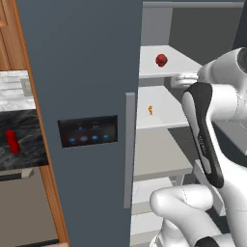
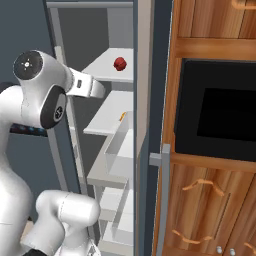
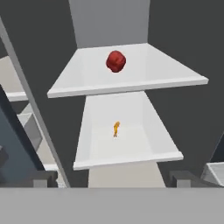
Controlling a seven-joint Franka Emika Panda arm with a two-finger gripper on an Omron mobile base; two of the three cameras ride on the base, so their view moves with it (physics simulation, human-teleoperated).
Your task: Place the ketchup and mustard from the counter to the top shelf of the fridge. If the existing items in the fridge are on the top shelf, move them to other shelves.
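Note:
The fridge (image 1: 82, 72) stands open. On its top shelf (image 3: 153, 65) sits a small round red ball (image 3: 116, 61), also seen from the base cameras (image 1: 161, 60) (image 2: 120, 63). A tiny orange piece (image 3: 116, 128) lies on the shelf below (image 3: 131, 144). My gripper (image 3: 113, 180) is open and holds nothing. It hangs in front of the shelves, well short of both items. The ketchup (image 1: 12, 141) stands upright on the black counter (image 1: 29, 130), left of the fridge door. The mustard is out of view.
The open fridge door with its grey bar handle (image 1: 129, 149) stands between the counter and the shelves. Door bins (image 2: 117, 150) line the right side of the opening. A wooden cabinet with a black oven front (image 2: 220, 115) stands to the right.

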